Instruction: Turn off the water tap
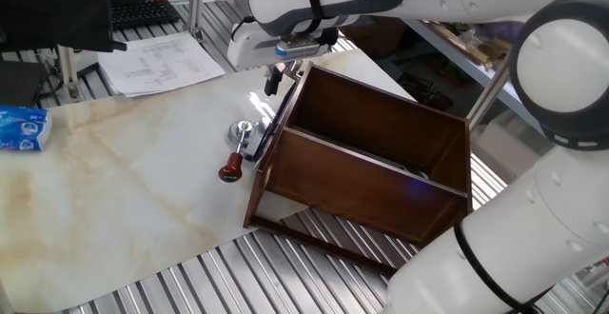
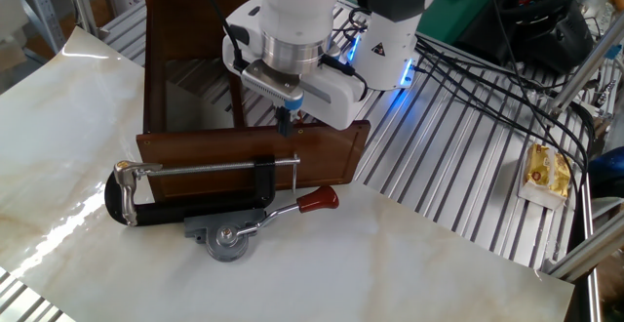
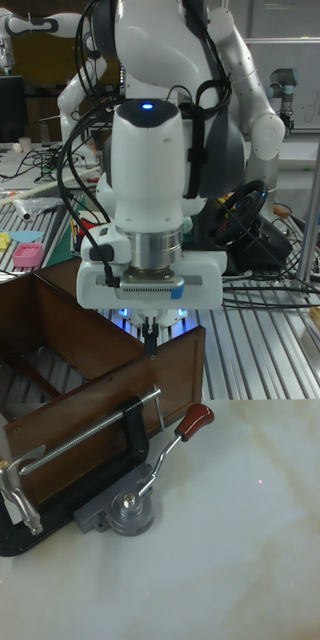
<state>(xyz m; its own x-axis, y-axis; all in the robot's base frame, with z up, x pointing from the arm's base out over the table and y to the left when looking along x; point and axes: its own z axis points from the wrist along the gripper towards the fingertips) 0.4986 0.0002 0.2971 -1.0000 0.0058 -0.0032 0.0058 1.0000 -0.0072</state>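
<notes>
The water tap does not show in any view. My gripper (image 2: 285,121) (image 3: 152,342) (image 1: 274,78) points straight down with its thin fingers together, shut and holding nothing, its tip just above the top edge of the near wall of the dark brown wooden box (image 2: 244,152) (image 3: 100,400) (image 1: 371,162). A black C-clamp (image 2: 146,212) (image 3: 0,525) lies on the marbled sheet beside that wall. In front of the clamp sits a chrome fitting (image 2: 229,241) with a dark red round knob (image 2: 318,200) (image 3: 195,420) (image 1: 228,171).
The box lies half on the marbled sheet (image 2: 409,263) and half on the slatted metal table (image 2: 458,166). Papers (image 1: 162,62) and a blue pack (image 1: 21,128) lie at the far side. Cables (image 2: 487,59) and a yellow packet (image 2: 546,174) are to the right.
</notes>
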